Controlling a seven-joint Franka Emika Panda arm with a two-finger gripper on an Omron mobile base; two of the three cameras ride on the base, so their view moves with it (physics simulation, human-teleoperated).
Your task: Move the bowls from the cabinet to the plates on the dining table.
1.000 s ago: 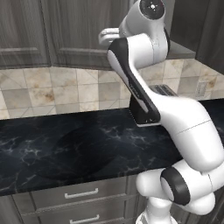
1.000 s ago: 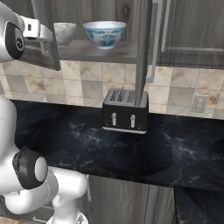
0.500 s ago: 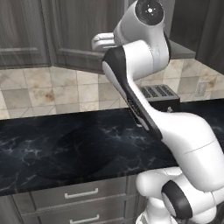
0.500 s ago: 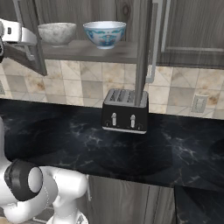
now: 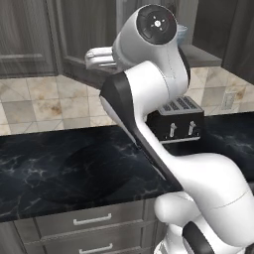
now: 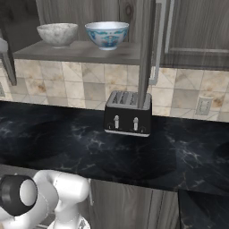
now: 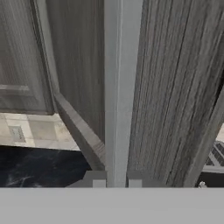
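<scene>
Two bowls stand side by side on the open cabinet's shelf (image 6: 80, 51): the marbled whitish-grey bowl (image 6: 57, 34) on the left and the blue-patterned white bowl (image 6: 107, 34) on the right. My gripper (image 7: 117, 180) is shut on the long silver bar handle (image 7: 117, 87) of a dark wood-grain cabinet door (image 7: 175, 87), one fingertip on each side of the bar. In the left base view the gripper (image 5: 92, 58) reaches left at that door's edge, well away from the bowls. The plates and the dining table are out of view.
A black toaster (image 6: 128, 114) sits on the black marble counter (image 6: 89, 147) below the shelf, against the tiled wall. The cabinet's right door (image 6: 145, 44) stands open, edge-on above the toaster. Grey drawers (image 5: 92, 221) run under the counter.
The arm has swung left and down, leaving the right base view. The jaws are still closed on the door handle. Bowls and toaster have not moved.
</scene>
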